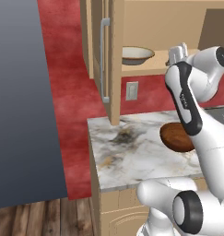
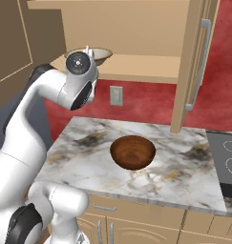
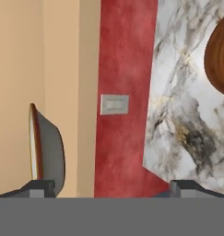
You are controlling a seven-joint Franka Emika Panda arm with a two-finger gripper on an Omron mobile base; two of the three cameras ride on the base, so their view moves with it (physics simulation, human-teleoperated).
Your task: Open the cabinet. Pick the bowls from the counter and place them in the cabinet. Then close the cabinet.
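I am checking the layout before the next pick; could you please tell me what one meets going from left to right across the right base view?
Robot arm → cream-white bowl on the cabinet shelf → wall outlet → reddish-brown bowl on the counter → open cabinet door → its silver handle → stovetop.

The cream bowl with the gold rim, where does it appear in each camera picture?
Left base view: cream bowl at upper centre, on the cabinet shelf.
Right base view: upper left, on the shelf, partly behind the arm.
Hand view: lower left, seen on edge, just above the left fingertip.
Shared landmark: the wall outlet on the red wall.
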